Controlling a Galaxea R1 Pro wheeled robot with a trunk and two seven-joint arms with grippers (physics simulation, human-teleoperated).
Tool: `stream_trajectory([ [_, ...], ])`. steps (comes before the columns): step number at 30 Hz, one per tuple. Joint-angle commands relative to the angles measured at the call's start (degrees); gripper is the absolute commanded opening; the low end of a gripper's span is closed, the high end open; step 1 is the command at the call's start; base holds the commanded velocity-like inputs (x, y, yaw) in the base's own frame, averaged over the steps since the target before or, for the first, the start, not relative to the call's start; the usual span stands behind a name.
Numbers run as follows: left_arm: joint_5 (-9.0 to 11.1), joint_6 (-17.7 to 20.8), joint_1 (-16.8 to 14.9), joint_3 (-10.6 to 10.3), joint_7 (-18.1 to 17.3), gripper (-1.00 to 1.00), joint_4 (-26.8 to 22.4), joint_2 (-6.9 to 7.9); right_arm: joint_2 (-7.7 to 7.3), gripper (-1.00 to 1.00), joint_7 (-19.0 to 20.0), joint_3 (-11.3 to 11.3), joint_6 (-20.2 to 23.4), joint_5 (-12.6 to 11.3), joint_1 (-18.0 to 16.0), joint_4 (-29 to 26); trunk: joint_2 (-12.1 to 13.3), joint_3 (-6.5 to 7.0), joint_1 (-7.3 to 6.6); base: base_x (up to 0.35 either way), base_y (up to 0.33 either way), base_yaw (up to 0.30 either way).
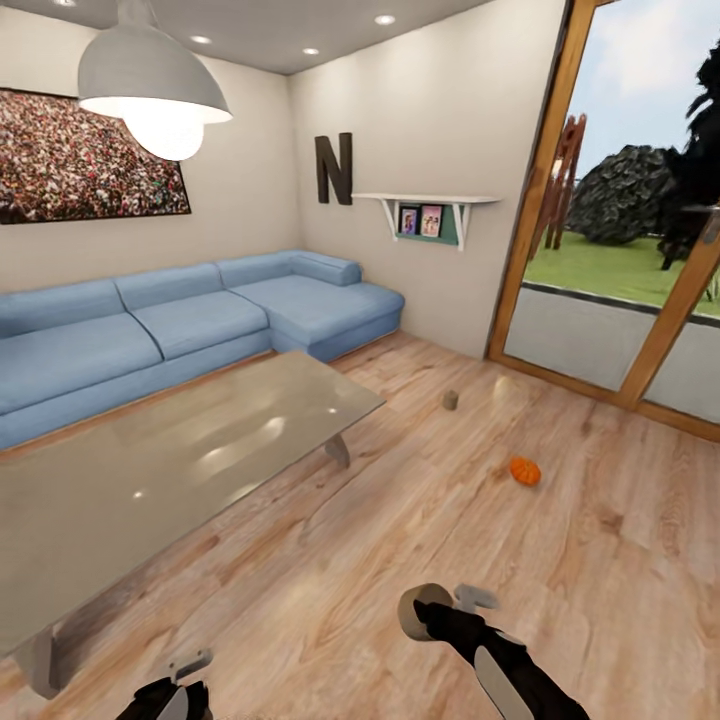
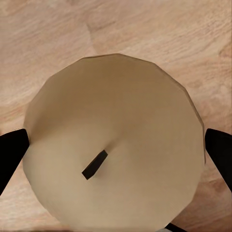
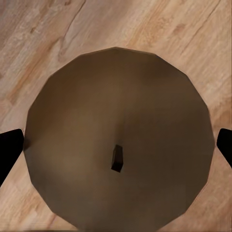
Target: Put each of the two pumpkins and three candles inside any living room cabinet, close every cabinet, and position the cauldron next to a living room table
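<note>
**The count, right now**

One pumpkin (image 1: 525, 471) on the floor, right of centre in the head view; three candles: one standing loose on the boards (image 1: 451, 400), one at the right gripper (image 1: 422, 608), one seen close in the left wrist view (image 2: 113, 145); one coffee table (image 1: 150, 470); one blue sofa (image 1: 190, 325); one hanging lamp (image 1: 150, 85); two photos on the shelf (image 1: 421, 220).

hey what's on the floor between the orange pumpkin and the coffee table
Only bare wood floor between pumpkin and table, per the head view; a candle stands farther back.
</note>
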Motion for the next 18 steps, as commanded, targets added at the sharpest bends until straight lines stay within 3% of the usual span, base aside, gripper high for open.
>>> stream_trajectory([
  [1,0.33,0.28,-0.02,-0.13,0.32,-1.0,-0.13,-0.01,-0.07,-1.0,-0.2,0.24,0.16,-0.39,-0.01,-0.13,-0.03,-0.07,0.0,0.0,0.0,0.288],
  [18,0.35,0.28,-0.02,-0.17,0.32,-1.0,-0.13,-0.13,0.01,-1.0,-0.2,0.24,-0.12,-0.22,-0.05,1.76,-0.03,-0.44,0.0,0.0,0.0,0.289],
])
